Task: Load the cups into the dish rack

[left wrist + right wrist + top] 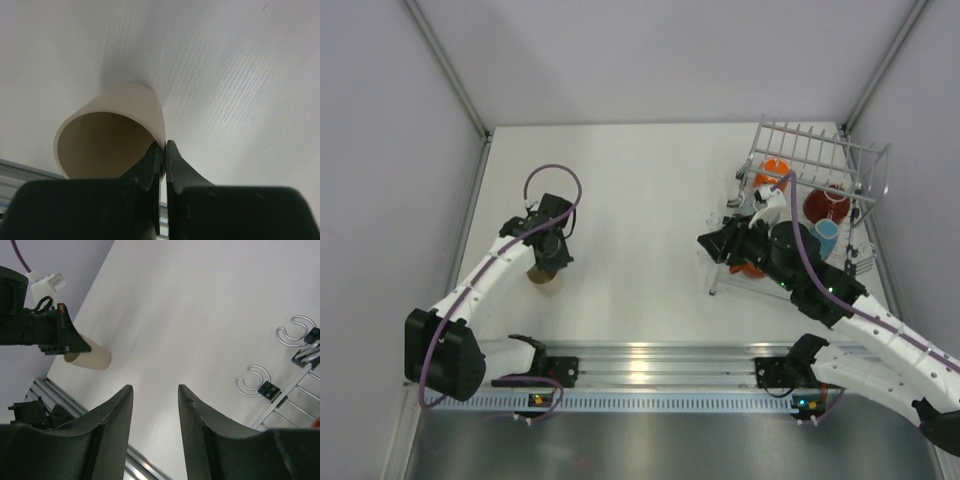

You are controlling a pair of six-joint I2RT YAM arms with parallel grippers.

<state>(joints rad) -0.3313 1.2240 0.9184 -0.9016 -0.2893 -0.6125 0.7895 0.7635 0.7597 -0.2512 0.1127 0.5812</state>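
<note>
1. The cream mug (120, 125) stands upright on the bench (650, 200), its mouth turned up toward the left wrist camera (no handle shows from there).
2. The left gripper (164, 160) is pinched tight on that mug's wall: one finger sits inside the rim and the other outside, with only the wall between them.
3. The right gripper (155, 410) stands partly open with nothing between its fingers. Bare bench lies under it, and the cream mug is well ahead of it, across the bench.
4. The dish rack (820, 150) sits just behind and beneath the right gripper, under that arm's wrist.
5. In the rack, behind the right gripper, stand a bright orange mug (775, 170), a dark red mug (826, 206) and a light blue mug (826, 238). An orange-red mug (748, 269) shows just beneath the arm (mostly hidden).
6. Two wire hooks of the rack's edge show on the bench to one side of the right gripper.
</note>
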